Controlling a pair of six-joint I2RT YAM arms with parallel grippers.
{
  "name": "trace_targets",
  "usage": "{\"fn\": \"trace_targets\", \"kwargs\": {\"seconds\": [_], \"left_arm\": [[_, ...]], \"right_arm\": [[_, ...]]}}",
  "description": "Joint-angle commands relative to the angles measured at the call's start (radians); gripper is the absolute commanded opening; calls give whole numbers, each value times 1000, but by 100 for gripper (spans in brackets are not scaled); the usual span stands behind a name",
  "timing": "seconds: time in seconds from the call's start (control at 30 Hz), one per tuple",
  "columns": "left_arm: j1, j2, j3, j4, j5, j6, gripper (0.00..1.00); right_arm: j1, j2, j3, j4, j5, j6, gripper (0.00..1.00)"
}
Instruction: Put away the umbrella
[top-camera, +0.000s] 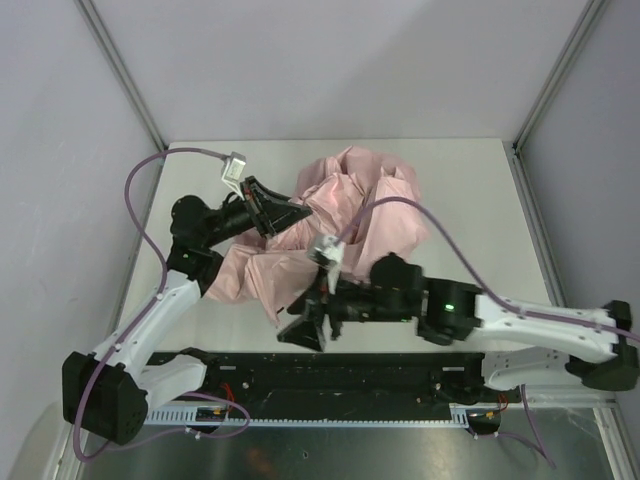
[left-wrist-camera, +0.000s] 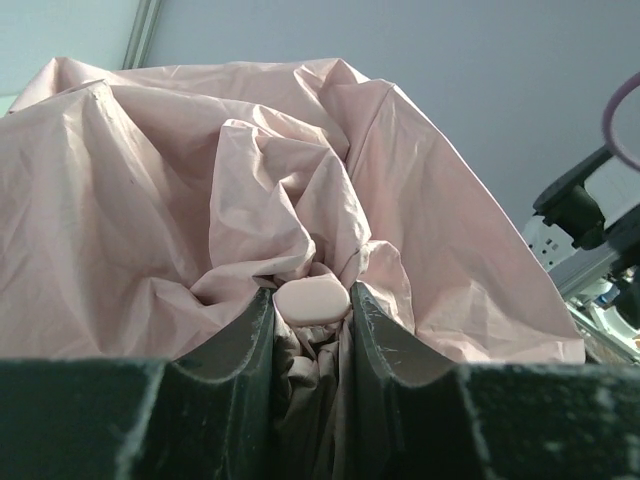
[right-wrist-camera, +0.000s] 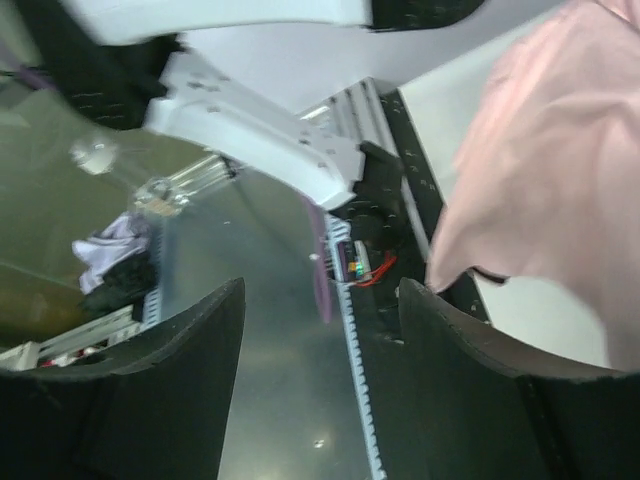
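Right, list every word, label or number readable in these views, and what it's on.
No readable text anywhere.
The umbrella: plain pink fabric, no print.
The green light: only a lamp, no characters.
The wiring in the right wrist view: too blurred to read.

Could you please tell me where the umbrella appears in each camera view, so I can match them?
Top: the umbrella lies crumpled at the table's centre, between both arms.
Left wrist: it fills most of the picture, above the fingers.
Right wrist: only a fold, upper right.
Landmark: the left gripper, pinching the fabric, shows in the top and left wrist views; the black rail links top and right wrist.
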Motion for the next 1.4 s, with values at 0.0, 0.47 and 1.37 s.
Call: {"fn": "trace_targets", "kwargs": {"seconds": [0.0,0.47,1.37], "left_arm": [[-7,-42,10,112,13,70,0],[-57,-74,-10,147,47,157,0],[-146,-43,-21,187,124,183,0]], "right_arm": [[104,-236,58,-146,125,-51,67],[148,-380,55,-515,795,-61,21],[-111,-476,141,-698,579,-99,57]]}}
